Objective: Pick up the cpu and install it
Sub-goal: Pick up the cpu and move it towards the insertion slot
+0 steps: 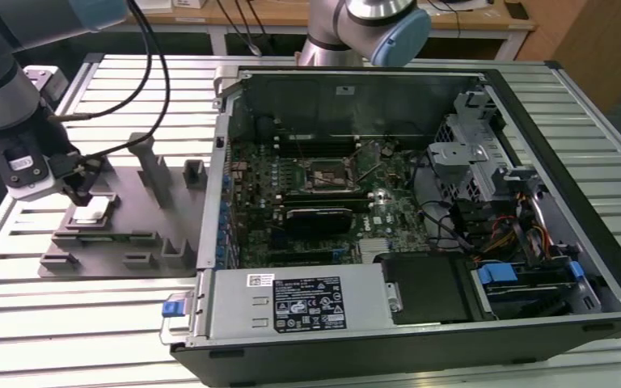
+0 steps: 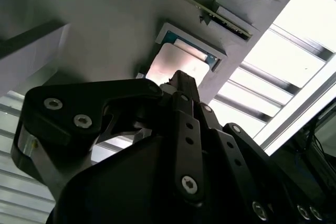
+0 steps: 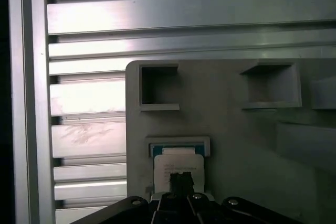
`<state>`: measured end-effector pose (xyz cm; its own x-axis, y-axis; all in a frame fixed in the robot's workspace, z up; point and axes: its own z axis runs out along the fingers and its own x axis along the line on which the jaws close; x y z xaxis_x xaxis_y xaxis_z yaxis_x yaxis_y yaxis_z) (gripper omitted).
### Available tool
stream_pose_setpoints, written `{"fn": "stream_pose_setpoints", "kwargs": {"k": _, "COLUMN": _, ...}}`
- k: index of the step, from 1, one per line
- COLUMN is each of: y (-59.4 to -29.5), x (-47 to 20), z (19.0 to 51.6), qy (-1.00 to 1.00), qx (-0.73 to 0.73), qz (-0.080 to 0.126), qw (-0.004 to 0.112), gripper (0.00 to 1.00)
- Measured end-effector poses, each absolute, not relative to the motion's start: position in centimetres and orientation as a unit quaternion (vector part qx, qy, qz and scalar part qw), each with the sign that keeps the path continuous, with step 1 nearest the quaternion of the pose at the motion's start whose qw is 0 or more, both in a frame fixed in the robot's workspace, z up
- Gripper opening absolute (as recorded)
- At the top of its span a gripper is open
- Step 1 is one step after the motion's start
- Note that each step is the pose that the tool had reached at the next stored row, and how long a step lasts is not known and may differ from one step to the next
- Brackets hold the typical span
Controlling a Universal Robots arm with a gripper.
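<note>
1. In the exterior view, the gripper (image 1: 78,196) hangs low over the grey fixture (image 1: 127,234). The fixture lies on the slatted table (image 1: 73,323), at 9 o'clock from the open computer case (image 1: 601,267).
2. The cpu (image 1: 95,212) lies flat in its square pocket in the fixture, silver top up, right under the fingertips.
3. In both wrist views the 2 fingers (image 3: 178,182) (image 2: 181,85) look pressed together into 1 dark tip at the cpu (image 3: 178,160) (image 2: 170,61) (touching or just above, I cannot tell).
4. Inside the case, the black socket frame (image 1: 325,174) sits on the motherboard (image 1: 397,212), well apart from the cpu.
</note>
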<state>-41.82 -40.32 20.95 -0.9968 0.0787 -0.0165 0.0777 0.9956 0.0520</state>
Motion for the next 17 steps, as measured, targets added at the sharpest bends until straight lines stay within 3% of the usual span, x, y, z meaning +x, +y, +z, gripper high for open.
{"fn": "stream_pose_setpoints", "kwargs": {"k": 14, "y": -40.32, "x": -41.49, "z": 20.05, "qy": 0.999, "qx": 0.039, "qz": 0.026, "qw": 0.007, "gripper": 0.11}}
{"fn": "stream_pose_setpoints", "kwargs": {"k": 16, "y": -40.32, "x": -41.48, "z": 20.03, "qy": 0.999, "qx": 0.039, "qz": 0.026, "qw": 0.007, "gripper": 0.11}}
{"fn": "stream_pose_setpoints", "kwargs": {"k": 17, "y": -40.32, "x": -41.48, "z": 20.02, "qy": 0.999, "qx": 0.039, "qz": 0.026, "qw": 0.007, "gripper": 0.17}}
